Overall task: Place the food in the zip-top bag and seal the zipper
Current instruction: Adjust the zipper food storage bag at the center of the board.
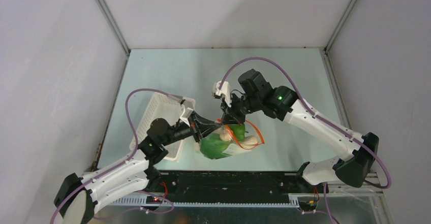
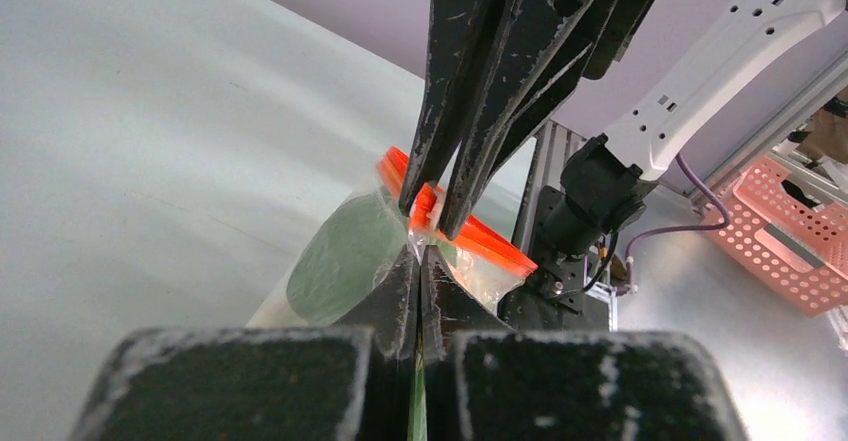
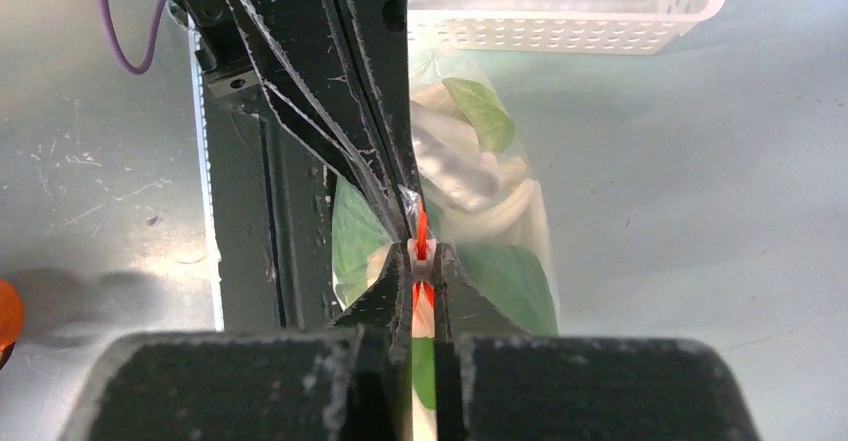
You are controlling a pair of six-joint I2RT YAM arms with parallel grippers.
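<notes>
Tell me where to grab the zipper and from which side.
Pinch the zipper at its small white end, coming from above the mouth of the zip-top bag. It stands edge-up as a thin ridge, so jaws close flat across its faces.

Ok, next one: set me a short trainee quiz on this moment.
1. True or false: the bok choy is inside the zip-top bag.
2. What does the right pincer clamp? A) the zipper B) the white basket C) the purple cable
3. Fill in: the left pincer, at the bag's mouth, is ____ (open or shut).
Key: 1 true; 2 A; 3 shut.
</notes>
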